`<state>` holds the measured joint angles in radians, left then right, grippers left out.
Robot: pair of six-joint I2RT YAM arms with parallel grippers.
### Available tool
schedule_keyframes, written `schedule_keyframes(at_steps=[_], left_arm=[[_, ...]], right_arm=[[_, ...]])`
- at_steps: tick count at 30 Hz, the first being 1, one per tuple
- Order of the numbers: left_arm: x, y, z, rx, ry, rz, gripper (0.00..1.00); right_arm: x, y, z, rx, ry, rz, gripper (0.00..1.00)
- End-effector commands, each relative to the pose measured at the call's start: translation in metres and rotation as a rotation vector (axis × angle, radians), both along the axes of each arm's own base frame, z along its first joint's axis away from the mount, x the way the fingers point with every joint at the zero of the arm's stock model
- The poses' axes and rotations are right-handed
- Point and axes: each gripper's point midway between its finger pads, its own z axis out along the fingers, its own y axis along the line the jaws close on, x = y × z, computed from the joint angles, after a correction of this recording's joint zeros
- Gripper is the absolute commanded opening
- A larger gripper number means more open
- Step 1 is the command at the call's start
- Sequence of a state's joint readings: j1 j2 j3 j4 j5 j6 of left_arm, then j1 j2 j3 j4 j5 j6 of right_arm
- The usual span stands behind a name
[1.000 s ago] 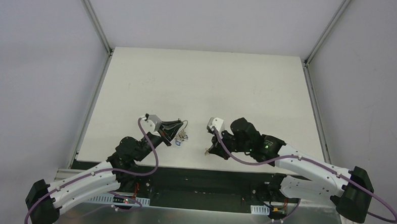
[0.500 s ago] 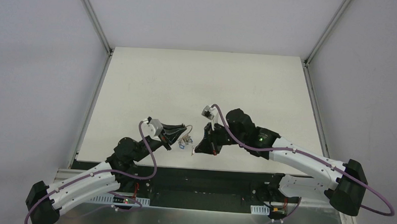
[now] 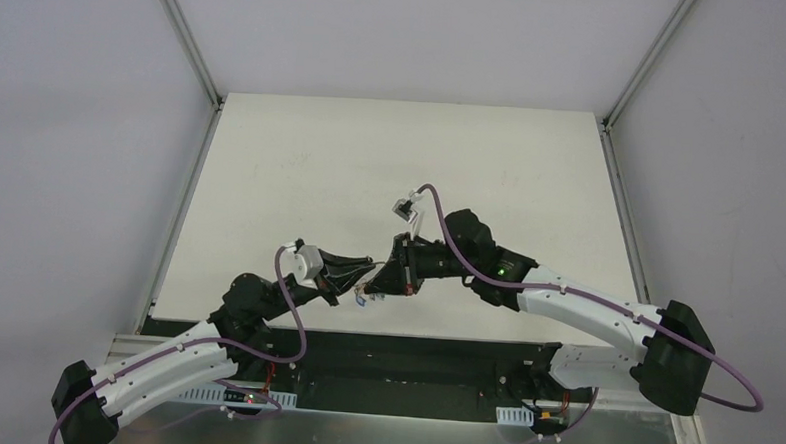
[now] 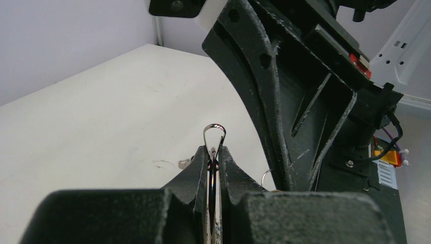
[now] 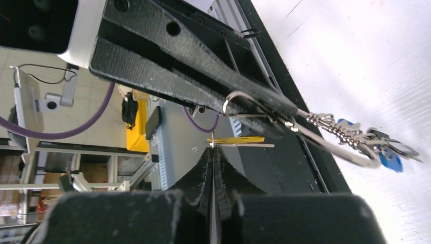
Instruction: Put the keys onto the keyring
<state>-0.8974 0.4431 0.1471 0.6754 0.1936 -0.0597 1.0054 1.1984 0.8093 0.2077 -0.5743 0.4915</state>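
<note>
**Overhead view:** bright, even, diffuse light from above. The table [image 3: 372, 161] reads near-white without glare. Faint soft shadows lie under the arms [image 3: 585, 310] at lower centre. Focus is sharp across the frame.

**Left wrist view:** soft, cool light. The left gripper's fingers [image 4: 198, 170] at the bottom edge are blurred. A small glint sits on top of the keyring [image 4: 214, 133] loop.

**Right wrist view:** the tabletop at upper right is blown out to white. The right gripper's fingers [image 5: 203, 173] at the bottom are out of focus. The yellow key [image 5: 239, 139] is sharp and the keyring shows bright highlights. The room at left is dimmer and warm-toned.
</note>
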Motion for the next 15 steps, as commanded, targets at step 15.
schedule_keyframes(at_steps=[15], left_arm=[[-0.038,-0.004,0.041,-0.11,-0.14,-0.178,0.0]], right_arm=[[-0.003,-0.012,0.032,0.152,0.08,-0.026,0.0]])
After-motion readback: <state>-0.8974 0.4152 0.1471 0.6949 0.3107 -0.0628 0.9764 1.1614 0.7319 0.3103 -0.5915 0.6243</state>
